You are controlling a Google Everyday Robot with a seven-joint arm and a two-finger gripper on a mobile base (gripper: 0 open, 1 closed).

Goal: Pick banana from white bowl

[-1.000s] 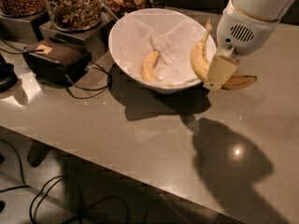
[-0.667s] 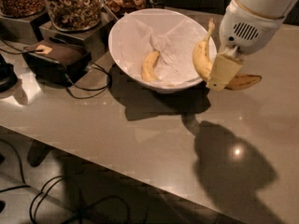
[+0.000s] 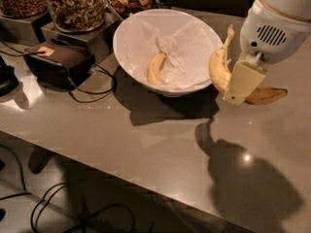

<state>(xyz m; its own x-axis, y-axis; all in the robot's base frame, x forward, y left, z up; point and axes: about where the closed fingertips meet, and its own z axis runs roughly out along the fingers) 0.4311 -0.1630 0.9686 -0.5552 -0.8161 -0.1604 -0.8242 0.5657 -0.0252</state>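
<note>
The white bowl (image 3: 167, 47) with crumpled paper lining stands on the grey counter. A short plump yellow banana (image 3: 155, 68) lies inside it. The longer L-bent banana (image 3: 218, 69), with its thin stem pointing up and a browner end (image 3: 265, 96) sticking out to the right, hangs outside the bowl's right rim, above the counter. My gripper (image 3: 239, 84), under the white arm housing, is shut on this bent banana near its bend.
Glass jars of nuts (image 3: 77, 4) stand on metal stands at the back left. A dark box (image 3: 58, 59) with cables lies left of the bowl. The counter's front edge (image 3: 121, 178) runs diagonally; cables lie on the floor below.
The gripper with the bent banana has shifted slightly up and to the right, away from the bowl. The bowl and short banana have not moved.
</note>
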